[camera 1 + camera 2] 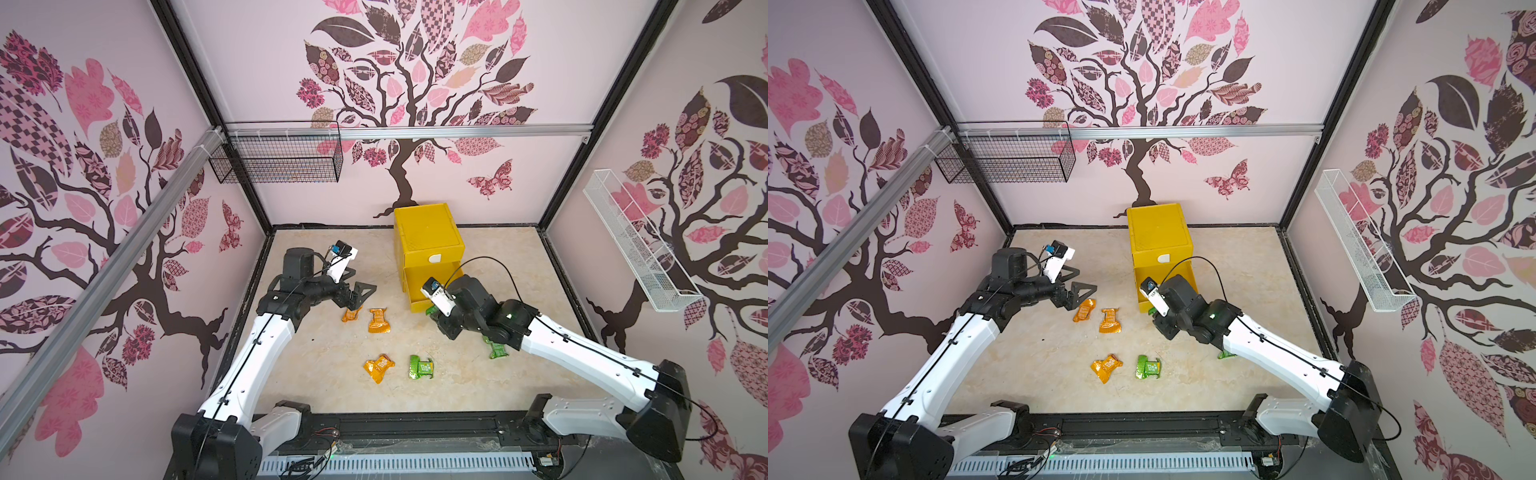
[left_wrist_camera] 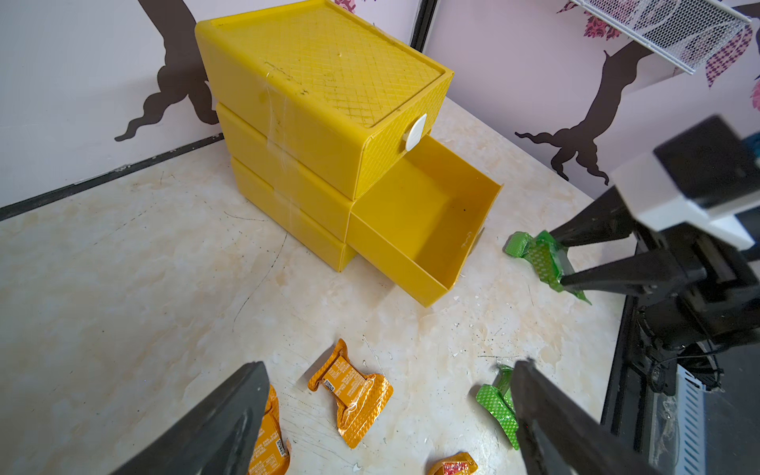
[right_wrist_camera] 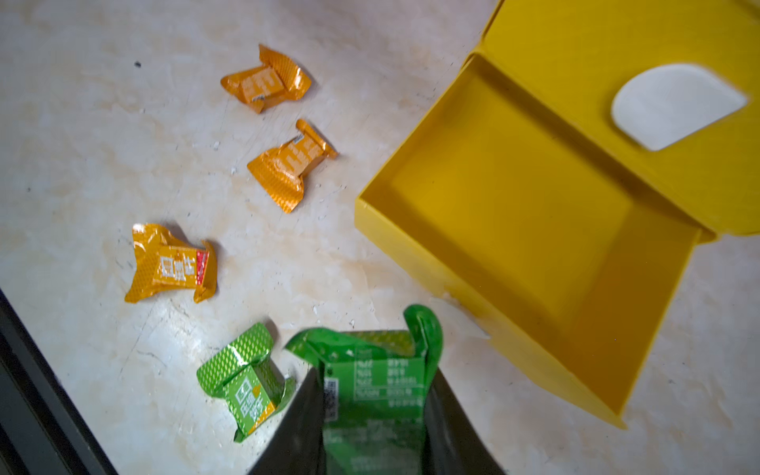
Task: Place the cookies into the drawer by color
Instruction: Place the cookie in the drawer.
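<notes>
- Yellow plastic drawer chest (image 1: 424,232) stands at the table's (image 1: 316,386) far edge, a little right of its middle; three drawers are stacked in it.
- its middle drawer (image 2: 415,230) is pulled out toward the near edge and lies empty; the top drawer (image 2: 390,156) is pushed in, with its white tab handle (image 2: 415,132) showing; the bottom drawer (image 2: 312,242) is pushed in too.
- the right pincer (image 2: 558,260) is clamped on a green cookie packet (image 3: 372,370), one finger on each side of the foil; the packet is just in front of the open drawer's front wall, outside it; whether it clears the table I cannot tell.
- the left pincer (image 1: 358,297) stands wide open and holds nothing; it hangs over the first orange packet (image 1: 351,314) near the table's middle; one finger overlaps that packet in the left wrist view, but touching or not I cannot tell.
- a second orange packet (image 1: 378,321) lies just beside the first, on its right, apart from it.
- a third orange packet (image 1: 377,368) lies nearer the near edge; a loose green packet (image 1: 420,366) lies just to its right, not touching.
- a half-hidden green packet (image 1: 496,349) lies toward the right edge, partly under the right arm.
- a black wire basket (image 1: 282,160) hangs on the back wall; a white wire basket (image 1: 636,245) hangs on the right wall.
</notes>
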{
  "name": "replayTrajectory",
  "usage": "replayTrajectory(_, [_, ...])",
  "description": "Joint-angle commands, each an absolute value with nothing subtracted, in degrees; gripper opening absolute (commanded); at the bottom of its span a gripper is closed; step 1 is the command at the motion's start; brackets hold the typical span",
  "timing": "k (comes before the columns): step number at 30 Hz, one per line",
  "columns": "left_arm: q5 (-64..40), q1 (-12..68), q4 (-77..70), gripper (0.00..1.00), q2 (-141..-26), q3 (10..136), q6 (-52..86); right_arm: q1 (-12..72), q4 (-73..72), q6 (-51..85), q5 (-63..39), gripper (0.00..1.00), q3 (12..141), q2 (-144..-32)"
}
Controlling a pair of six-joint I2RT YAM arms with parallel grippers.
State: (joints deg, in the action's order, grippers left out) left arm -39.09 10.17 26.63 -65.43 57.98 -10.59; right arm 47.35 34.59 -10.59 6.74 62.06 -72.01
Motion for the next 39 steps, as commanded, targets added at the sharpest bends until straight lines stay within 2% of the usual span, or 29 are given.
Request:
replayTrajectory(1, [-39.8,10.5,25.7,0.97,-64.8,57.3,-10.2,47.0,31.6,-4.9,11.0,0.21,66.2,-75.1])
replayTrajectory(9, [-39.9,10.6,25.9,0.97,-64.4,57.7,-10.0,46.9,25.0,-0.1,20.8,0.19,73.2,-82.1])
replayTrajectory(17, [-40.0,10.8,26.1,0.97,-64.5,57.7,-10.0,46.9,19.8,6.7,24.9,0.19,75.7,-88.8])
replayTrajectory(26, [-39.8,11.1,26.6,0.97,-64.5,57.9,-10.4,46.6,19.0,10.2,26.4,0.21,76.7,-94.4])
replayTrajectory(39, [-39.6,11.4,26.2,0.97,-64.6,57.6,-10.5,46.4,19.2,13.2,25.1,0.29,76.2,-97.7])
